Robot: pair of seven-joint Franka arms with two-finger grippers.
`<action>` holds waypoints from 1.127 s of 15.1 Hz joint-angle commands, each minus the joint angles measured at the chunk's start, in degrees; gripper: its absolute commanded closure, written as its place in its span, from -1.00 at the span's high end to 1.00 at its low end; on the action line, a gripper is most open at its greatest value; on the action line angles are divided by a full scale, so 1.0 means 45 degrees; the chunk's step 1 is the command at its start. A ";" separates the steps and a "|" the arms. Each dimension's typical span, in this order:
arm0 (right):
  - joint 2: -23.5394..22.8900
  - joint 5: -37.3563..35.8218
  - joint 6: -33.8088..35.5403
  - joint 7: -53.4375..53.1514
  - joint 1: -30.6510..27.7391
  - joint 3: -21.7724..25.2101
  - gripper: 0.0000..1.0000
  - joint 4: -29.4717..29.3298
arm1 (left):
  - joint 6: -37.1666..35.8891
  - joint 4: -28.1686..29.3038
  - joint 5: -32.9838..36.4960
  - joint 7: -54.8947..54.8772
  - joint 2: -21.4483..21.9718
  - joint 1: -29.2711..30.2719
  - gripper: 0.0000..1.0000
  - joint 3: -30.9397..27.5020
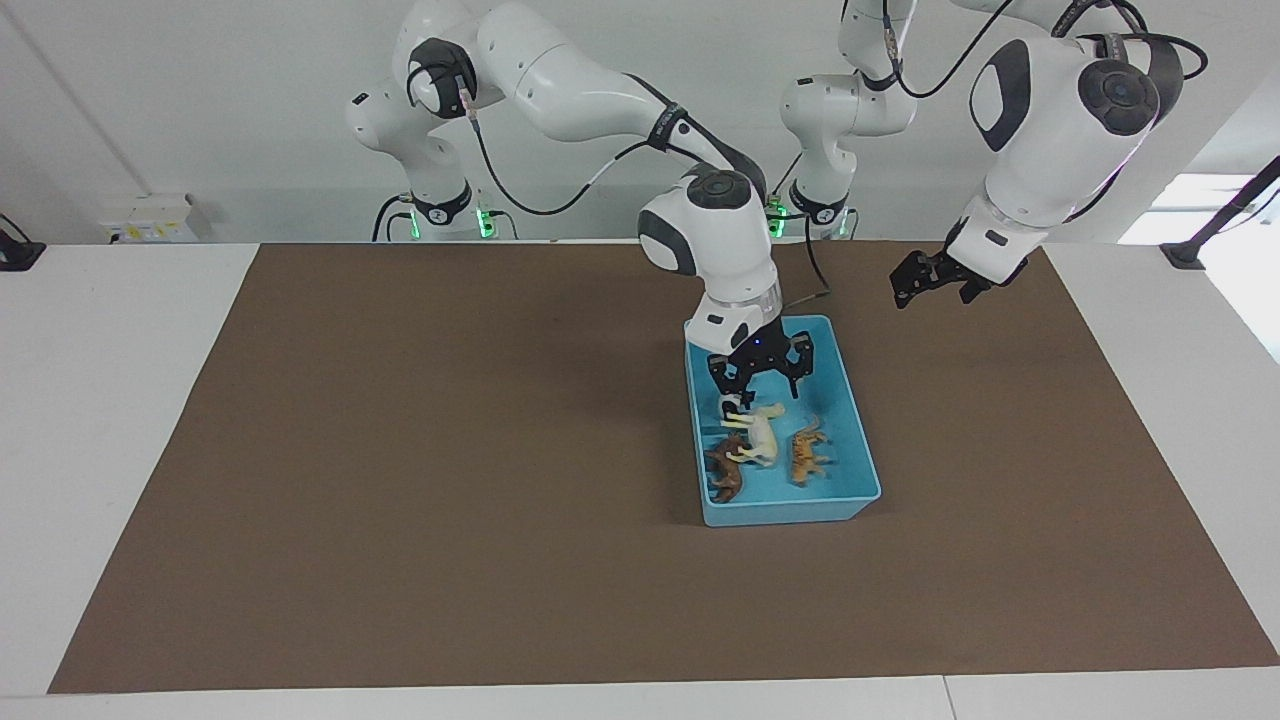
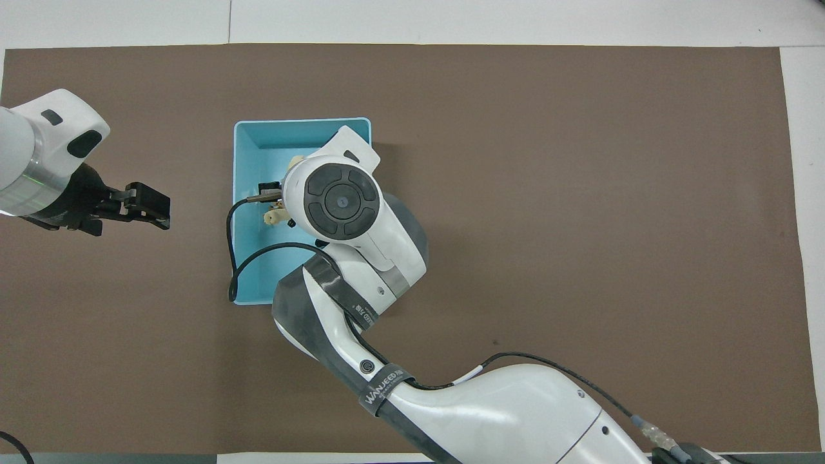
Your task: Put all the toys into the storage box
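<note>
The storage box (image 1: 790, 510) sits in the middle band of the facing view, toward the left arm's end of the table, and three of the four toys appear to be inside it. The horse (image 1: 758, 432) is in the air just under the right gripper, dropping into the box, the lion (image 1: 727, 472) is at the box's lower corner in the frame, the leopard (image 1: 808, 455) is beside the horse, and the panda (image 1: 733, 407) is just above the horse. The right gripper (image 1: 760, 372) hangs over the upper half of the box with its fingers spread wide, holding nothing, and one fingertip is just above the panda. By that reading the last placing is almost done. The next move calls only for lifting straight up clear of the box walls without catching the panda. The left gripper (image 1: 925, 280) waits above the bare mat in the upper part of the frame, and its fingers are wide apart. In the overhead view the right arm's wrist covers most of the box, so only cream scraps of the horse show there. The panda's pose is hard to make out.
</note>
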State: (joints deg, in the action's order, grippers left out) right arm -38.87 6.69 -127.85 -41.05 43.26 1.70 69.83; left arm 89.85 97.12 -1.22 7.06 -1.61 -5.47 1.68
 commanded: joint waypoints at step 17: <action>0.5061 -0.0316 0.7369 1.0060 -0.8517 0.0950 1.00 0.2136 | 0.0307 -0.0020 0.0036 -0.0943 0.0261 -0.0151 1.00 -0.0101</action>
State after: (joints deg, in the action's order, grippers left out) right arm -20.79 6.16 -99.33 2.38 6.40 6.00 75.51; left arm 91.41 97.78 -1.22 3.58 -0.44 -5.70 1.85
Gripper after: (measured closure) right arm 0.000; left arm 0.000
